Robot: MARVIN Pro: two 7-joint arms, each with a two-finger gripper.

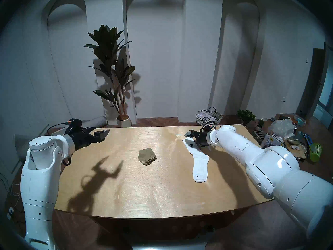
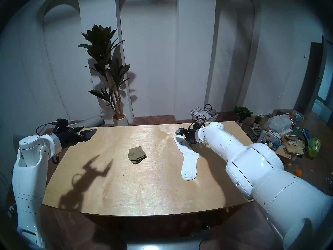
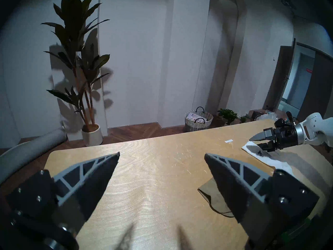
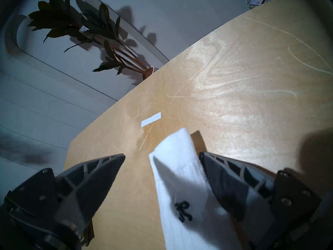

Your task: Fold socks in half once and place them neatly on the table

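Hovering over white sock (image 4: 182,173) cuff, black emblem unreadable; right gripper (image 4: 161,158) spread wide, empty; left gripper (image 3: 162,155) likewise

The worktop (image 1: 126,190) is a broad slab of light plywood with rounded corners, curved edges, clear grain and fine pale scratches. Near its centre lies an olive-brown sock (image 1: 146,156), folded over on itself. At about three o'clock from it, well apart, a white sock (image 1: 198,161) lies stretched out flat, its cuff toward twelve o'clock, a small black emblem (image 1: 191,145) near the cuff. Just beyond the cuff lies a small white paper strip (image 1: 178,135).
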